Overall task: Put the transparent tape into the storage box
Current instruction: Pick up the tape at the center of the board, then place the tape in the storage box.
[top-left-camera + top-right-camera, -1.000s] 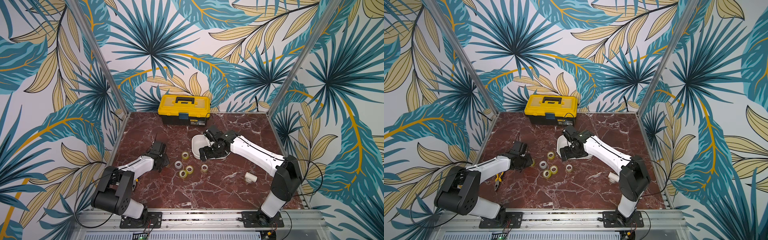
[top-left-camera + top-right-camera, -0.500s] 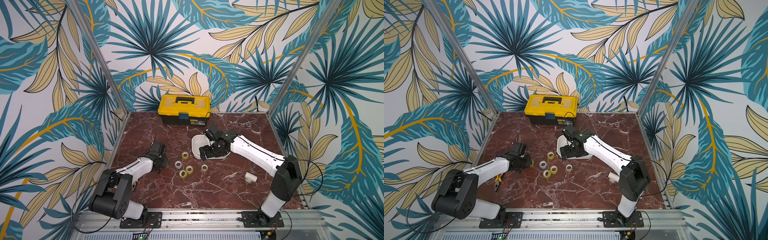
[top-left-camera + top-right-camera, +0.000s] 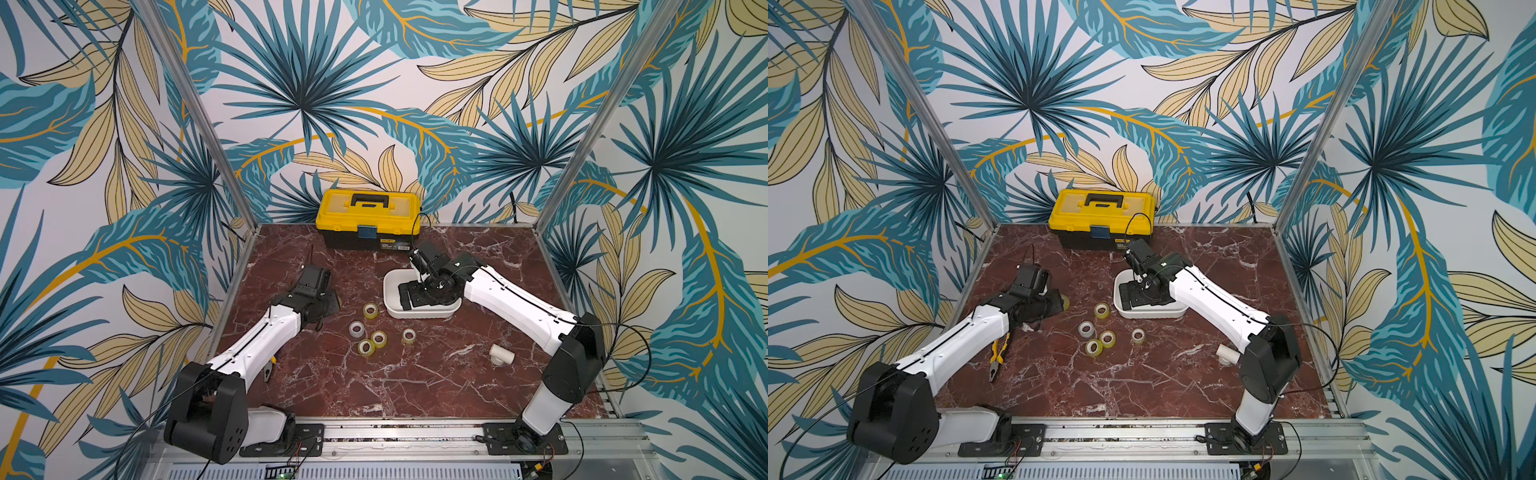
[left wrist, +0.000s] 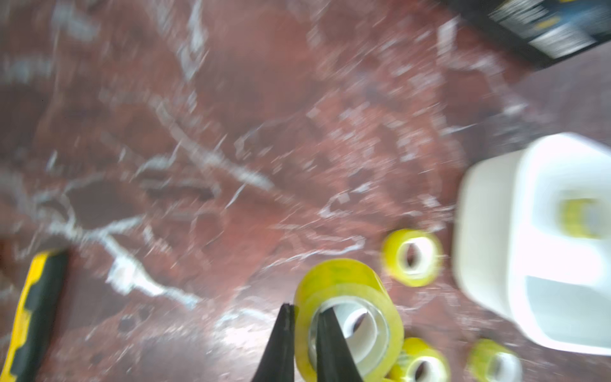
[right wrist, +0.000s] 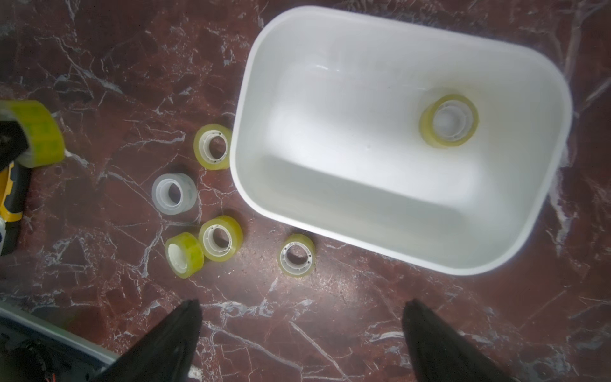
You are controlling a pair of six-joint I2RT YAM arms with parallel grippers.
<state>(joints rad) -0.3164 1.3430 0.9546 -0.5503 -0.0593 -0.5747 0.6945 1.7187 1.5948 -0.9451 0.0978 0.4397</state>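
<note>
My left gripper (image 4: 305, 309) is shut on a roll of transparent tape (image 4: 347, 317), one finger outside the roll and one inside its white core. In a top view this roll (image 3: 1064, 302) shows at the gripper's tip, left of the storage box (image 3: 1142, 313). The white storage box (image 5: 241, 99) holds one tape roll (image 5: 449, 120). Several more rolls lie on the marble beside the box, among them a paler one (image 5: 174, 193) and one against the box wall (image 5: 213, 146). My right gripper (image 5: 302, 307) hangs open over the box (image 3: 388, 299), holding nothing.
A yellow-and-black toolbox (image 3: 368, 218) stands at the back. A white pipe fitting (image 3: 500, 354) lies near the right arm's base. Yellow-handled pliers (image 3: 998, 351) lie beside the left arm. Metal posts and patterned walls bound the table.
The left gripper has lifted the tape roll well off the table, and its wrist view is motion-blurred. The right arm has stayed over the box.
</note>
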